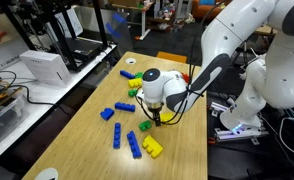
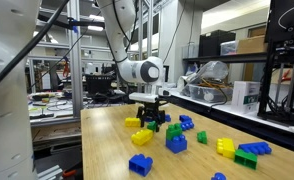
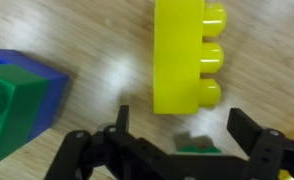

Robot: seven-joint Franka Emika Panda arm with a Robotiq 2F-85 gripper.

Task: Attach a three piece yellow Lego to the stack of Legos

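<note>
Yellow three-stud brick point(image 3: 187, 55): lies flat on the bench point(image 3: 97, 40) with its row of three studs turned sideways. It is free of every other brick. In the wrist view it sits just ahead of the jaws, not between them.

Orientation of the brick: its long axis runs up and down the wrist view, so its two long sides face the two fingers. This probably suits a grasp across the narrow width.

Gripper point(image 3: 177, 115): the jaws stand wide apart and clamp nothing. The gap looks wider than the brick, which leaves room to descend around it.

Green patch point(image 3: 199, 148): shows low between the jaws in the wrist view. It is a brick on the bench.

Stack point(image 3: 17, 100): a green brick against a blue one, near the yellow brick but apart from it, at the side of the wrist view. Its closeness should keep the carry short once the brick is lifted.

Stage, as judged: alignment over the yellow brick. Grasp and attachment are not yet done.

Arm: reaches down steeply over the bench middle in both exterior views, wrist pointing at the surface.

Loose bricks point(image 1: 122, 110): blue, green and yellow pieces scattered around the work area, some close to the jaws.
</note>
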